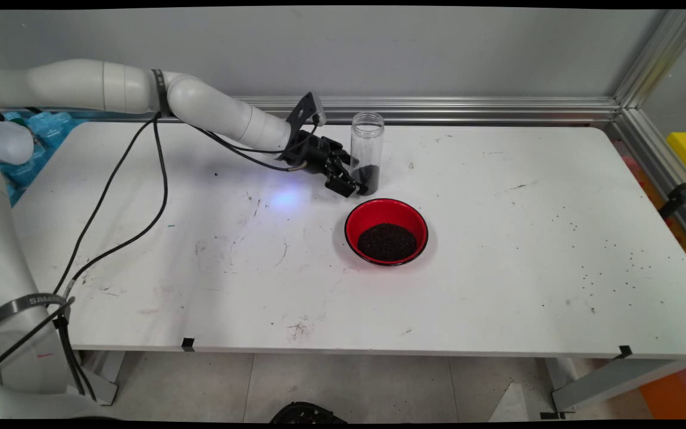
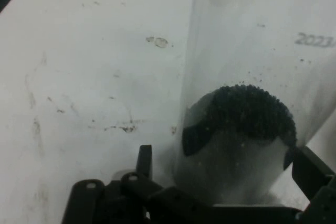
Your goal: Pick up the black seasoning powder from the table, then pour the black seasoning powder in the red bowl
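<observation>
Gripper (image 1: pixel 359 186) jaws spread around base of clear jar (image 1: pixel 367 152) holding dark granules, upright on table (image 1: pixel 498 238); red bowl (image 1: pixel 386 231) near.

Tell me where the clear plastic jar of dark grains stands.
In the main view, the clear plastic jar stands upright behind the red bowl, between the black gripper's fingers at its base.

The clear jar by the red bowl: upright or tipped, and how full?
Upright. The clear jar stands on the table with its open mouth up, and dark granules fill only its bottom part; the rest looks empty.
</observation>
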{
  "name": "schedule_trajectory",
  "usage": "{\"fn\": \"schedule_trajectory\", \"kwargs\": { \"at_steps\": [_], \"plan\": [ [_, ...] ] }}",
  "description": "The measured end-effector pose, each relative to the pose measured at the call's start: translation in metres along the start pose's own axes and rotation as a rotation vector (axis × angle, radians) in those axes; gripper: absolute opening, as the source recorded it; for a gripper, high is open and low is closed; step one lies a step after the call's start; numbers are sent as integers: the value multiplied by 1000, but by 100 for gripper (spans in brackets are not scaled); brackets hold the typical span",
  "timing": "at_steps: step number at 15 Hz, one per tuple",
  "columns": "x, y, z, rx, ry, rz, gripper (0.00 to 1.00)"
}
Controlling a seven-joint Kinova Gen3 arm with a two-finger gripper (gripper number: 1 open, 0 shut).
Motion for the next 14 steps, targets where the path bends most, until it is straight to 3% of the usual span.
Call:
{"fn": "schedule_trajectory", "kwargs": {
  "at_steps": [6,7,14],
  "plan": [
    [0,-2,11,-3,5,-3,100],
    [0,-2,13,-6,6,-3,0],
    [2,1,12,-21,10,-8,0]
  ]
}}
